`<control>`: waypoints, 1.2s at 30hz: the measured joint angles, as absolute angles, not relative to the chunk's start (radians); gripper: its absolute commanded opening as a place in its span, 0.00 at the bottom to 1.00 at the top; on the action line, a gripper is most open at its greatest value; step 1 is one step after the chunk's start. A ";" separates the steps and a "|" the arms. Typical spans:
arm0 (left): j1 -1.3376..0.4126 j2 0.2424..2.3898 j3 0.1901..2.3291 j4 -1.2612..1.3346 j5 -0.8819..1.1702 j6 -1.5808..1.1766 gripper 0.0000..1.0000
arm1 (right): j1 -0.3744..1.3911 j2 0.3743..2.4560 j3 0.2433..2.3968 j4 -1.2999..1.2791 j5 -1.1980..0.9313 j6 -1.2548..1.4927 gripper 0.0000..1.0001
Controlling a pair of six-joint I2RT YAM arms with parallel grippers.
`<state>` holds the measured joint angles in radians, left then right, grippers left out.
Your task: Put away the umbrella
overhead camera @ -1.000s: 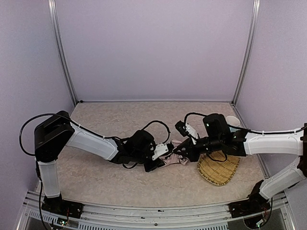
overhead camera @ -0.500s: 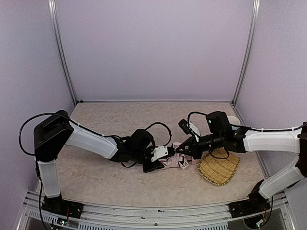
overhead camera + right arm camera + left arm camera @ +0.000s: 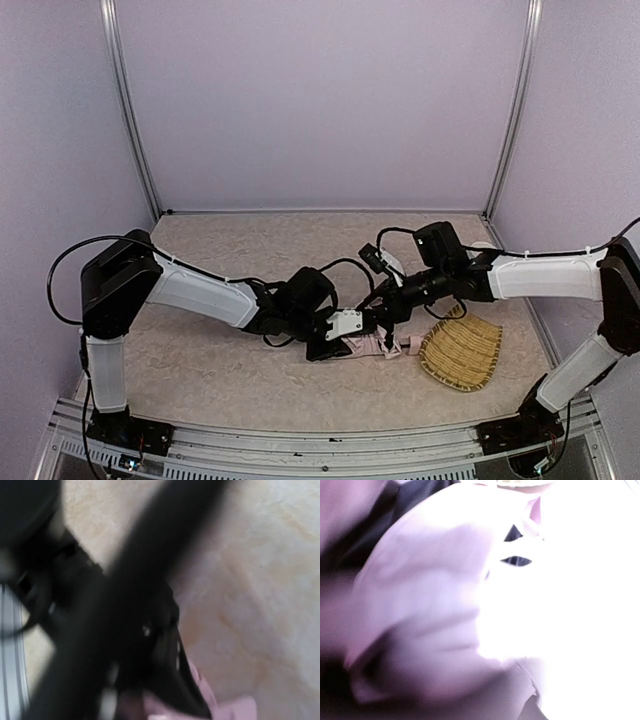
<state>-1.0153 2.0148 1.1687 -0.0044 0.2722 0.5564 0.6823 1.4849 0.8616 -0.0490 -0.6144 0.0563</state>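
Umbrella [image 3: 378, 346]: a crumpled pale pink bundle with black showing in the folds. It lies on the table [image 3: 250, 250] in the lower middle of the overhead view, between my two arm ends. Its pink handle sticks out at its right end, on a short bit of dark shaft.

Left gripper [image 3: 338, 340]: sits at the umbrella's left end, touching it. My left wrist camera is swamped by pink fabric [image 3: 430, 605], blurred on the left and blown out to white on the right, with only two small dark slivers near upper centre. My own fingers are not visible in it. Cannot tell whether this gripper is clamped on the fabric or just pressed into it.

Right gripper [image 3: 383, 318]: comes in from the upper right and meets the umbrella's top edge. It is clenched fully. Right wrist view is badly smeared: dark bars run diagonally across the frame, beige table [image 3: 270, 580] behind, and a scrap of pink [image 3: 235, 711] at the bottom edge. Whether anything is pinched I can't make out.

Woven tray [image 3: 465, 352]: just right of the umbrella, its upper left rim hidden under my right arm.
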 measured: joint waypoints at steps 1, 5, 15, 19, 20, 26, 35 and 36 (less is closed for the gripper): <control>-1.019 2.021 1.183 -0.018 0.271 0.568 0.00 | 0.683 1.522 0.893 -0.059 -0.625 0.056 0.00; -1.021 2.024 1.200 -0.052 0.260 0.610 0.00 | 0.680 1.640 0.987 -0.086 -0.639 0.051 0.00; -1.029 1.941 1.058 0.047 0.134 0.611 0.12 | 0.656 1.818 1.033 -0.023 -0.653 0.038 0.00; -1.052 1.916 0.981 0.155 0.030 0.590 0.17 | 0.656 1.844 0.984 0.063 -0.665 0.042 0.00; -1.060 1.913 0.962 0.192 -0.002 0.587 0.19 | 0.656 1.846 0.972 0.090 -0.672 0.043 0.00; -1.084 1.908 0.888 0.343 -0.118 0.585 0.31 | 0.656 1.884 0.960 0.204 -0.715 0.041 0.00; -1.093 1.872 0.810 0.419 -0.202 0.612 0.81 | 0.656 1.934 0.973 0.237 -0.716 0.010 0.00; -1.095 1.854 0.792 0.426 -0.216 0.611 0.94 | 0.656 1.936 0.973 0.239 -0.709 0.006 0.00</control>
<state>-1.0950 1.8538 0.7921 0.4255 -0.2157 0.6109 0.6563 1.9358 0.9730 0.2386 -0.7090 0.0059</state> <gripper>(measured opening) 0.680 0.011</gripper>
